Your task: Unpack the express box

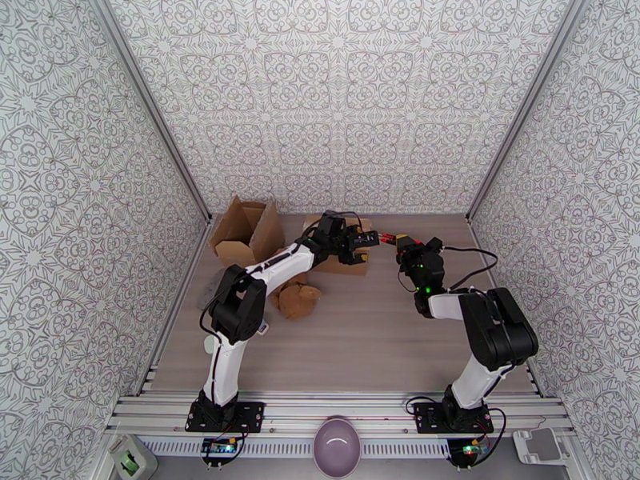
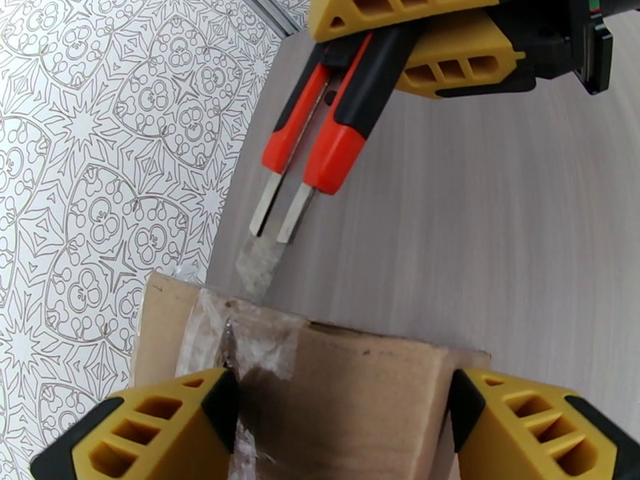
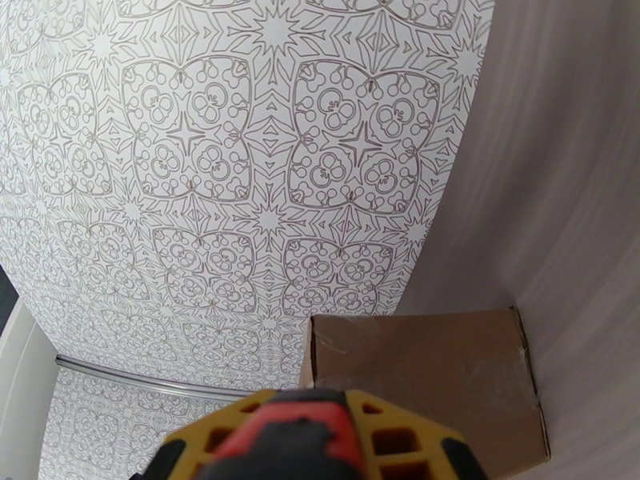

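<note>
On the pale wood-grain surface point(image 1: 384, 338), at its far middle near the patterned back wall, the sealed brown cardboard express box point(image 3: 424, 378) is found. It is straddled by the left end effector point(image 2: 340, 398), whose yellow fingers are set wide with their black pads against the box's two sides, so the box is judged to be held steady. A red-and-black hand tool with two flat metal tips point(image 2: 336, 130) is clamped in the narrowly closed right end effector point(image 1: 406, 245). The tips are pointed down at a strip of clear packing tape point(image 2: 256, 266) lifting off the box's edge.

The seal is judged to be the step in hand. The tips should be guided along the taped seam, shallow and away from the left fingers, while the box is pressed down so it cannot slide.

To the left, an open empty-looking brown cardboard carton point(image 1: 246, 227) stands well apart from the work. A brown plush toy lies beside the left arm. Neither is judged to block the cut; the nearness of the two end effectors is the main hazard.
</note>
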You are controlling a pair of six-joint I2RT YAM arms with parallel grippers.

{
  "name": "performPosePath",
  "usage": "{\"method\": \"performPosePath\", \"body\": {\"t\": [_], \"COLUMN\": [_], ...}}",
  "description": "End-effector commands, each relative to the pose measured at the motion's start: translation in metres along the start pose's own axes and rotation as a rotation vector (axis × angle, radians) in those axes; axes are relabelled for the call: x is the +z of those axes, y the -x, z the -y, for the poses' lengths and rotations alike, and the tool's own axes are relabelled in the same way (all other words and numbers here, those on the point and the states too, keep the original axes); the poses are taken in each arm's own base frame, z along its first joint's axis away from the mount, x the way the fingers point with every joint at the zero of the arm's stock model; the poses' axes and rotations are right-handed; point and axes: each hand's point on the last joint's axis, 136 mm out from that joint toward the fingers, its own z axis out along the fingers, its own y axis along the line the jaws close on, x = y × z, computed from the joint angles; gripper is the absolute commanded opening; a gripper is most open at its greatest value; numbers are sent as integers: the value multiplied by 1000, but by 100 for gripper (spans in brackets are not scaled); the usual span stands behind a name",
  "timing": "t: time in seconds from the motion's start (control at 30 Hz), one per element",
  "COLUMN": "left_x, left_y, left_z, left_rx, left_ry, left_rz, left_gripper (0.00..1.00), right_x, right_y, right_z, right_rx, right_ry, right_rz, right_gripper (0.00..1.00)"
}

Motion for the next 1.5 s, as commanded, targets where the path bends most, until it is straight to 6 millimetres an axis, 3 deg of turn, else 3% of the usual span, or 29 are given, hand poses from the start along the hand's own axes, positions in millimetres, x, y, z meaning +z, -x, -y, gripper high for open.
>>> {"method": "performPosePath", "body": {"t": [0.0,0.3,0.43,0.63,0.8,0.93,1.13,1.47], "left_x": [-2,-4,-7,-20,-28,-33,-39,-42], "left_y": [-20,-21,-18,-8,-3,-1,-3,-9], "left_z": [-51,-48,-39,-21,-11,-4,8,17], "left_rx": [-30,-27,-22,-26,-25,-41,-62,-77], "left_ry": [163,149,105,2,-47,-82,-118,-135], "left_rz": [-35,-40,-22,58,99,118,119,107], "left_gripper": [74,74,74,73,73,73,73,72], "right_x": [-18,-29,-30,-39,-40,-38,-50,-24], "right_y": [-64,-66,-64,-44,-25,-20,-9,0], "right_z": [22,23,14,12,-4,-17,-17,-34], "right_rx": [38,50,54,10,-62,-104,-140,-146], "right_ry": [-57,-76,-60,-91,-83,-73,-102,-2], "right_rz": [-302,-310,-297,-198,-113,-90,-28,15], "right_gripper": [0,0,0,0,0,0,0,0]}}
